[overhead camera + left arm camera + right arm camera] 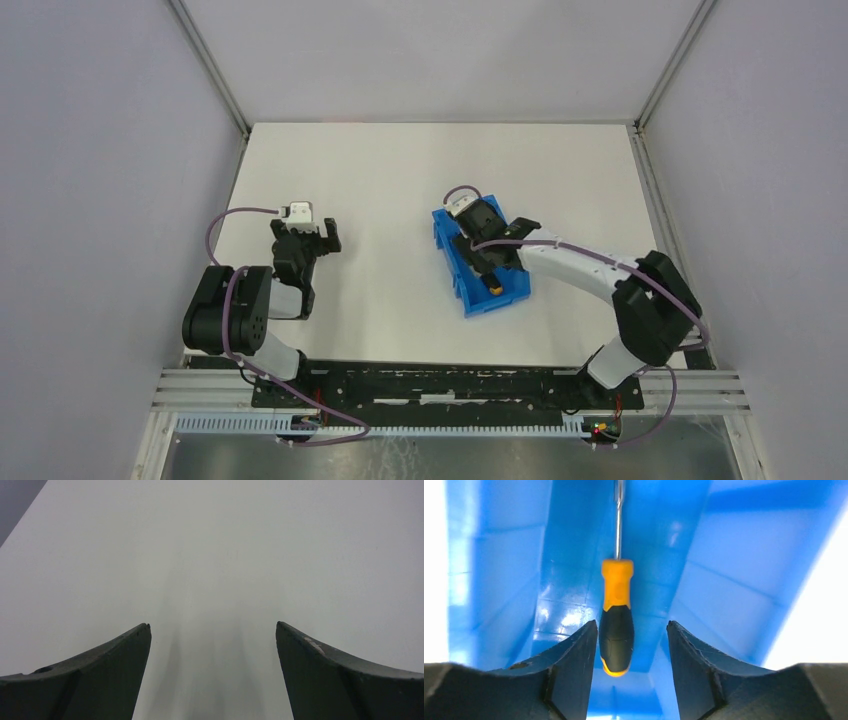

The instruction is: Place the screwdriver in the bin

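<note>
Top cam: fixed, high behind the arm bases, tilted down over the whole flat white table; far off. Left wrist cam: low, looks out past the left gripper at white tabletop, close. Right wrist cam: looks past the right gripper straight into the bright blue plastic rectangular bin, very close. Top/right overlap: bin interior, small orange-and-black-handled screwdriver. Top/left overlap: a patch of table.
</note>
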Robot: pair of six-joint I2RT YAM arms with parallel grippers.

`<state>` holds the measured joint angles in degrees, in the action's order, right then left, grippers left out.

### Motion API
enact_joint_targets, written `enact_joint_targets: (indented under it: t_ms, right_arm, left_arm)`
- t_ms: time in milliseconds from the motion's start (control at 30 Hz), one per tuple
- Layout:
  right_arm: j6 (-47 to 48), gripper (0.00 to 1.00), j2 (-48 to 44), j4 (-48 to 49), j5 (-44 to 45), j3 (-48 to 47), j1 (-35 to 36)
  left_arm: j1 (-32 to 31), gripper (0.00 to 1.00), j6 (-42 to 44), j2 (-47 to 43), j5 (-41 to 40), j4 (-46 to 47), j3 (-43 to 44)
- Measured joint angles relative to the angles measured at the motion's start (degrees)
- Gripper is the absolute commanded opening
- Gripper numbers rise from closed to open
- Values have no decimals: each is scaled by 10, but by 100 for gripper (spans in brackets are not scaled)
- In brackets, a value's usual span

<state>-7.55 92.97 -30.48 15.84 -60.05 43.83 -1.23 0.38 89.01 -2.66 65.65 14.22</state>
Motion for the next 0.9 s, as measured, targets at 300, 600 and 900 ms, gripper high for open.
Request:
enact_joint_targets:
  t_ms: [300, 600, 900]
  right_arm:
    - [18, 98, -252, 4, 65, -45, 0]
    - [18, 98, -484, 119, 235, 180, -62]
    - [2, 98, -513, 205, 299, 437, -70]
  left_arm:
    - [0, 100, 0, 0, 0, 0, 0]
    - [0, 100, 0, 0, 0, 0, 0]
    - [0, 100, 0, 0, 0, 0, 0]
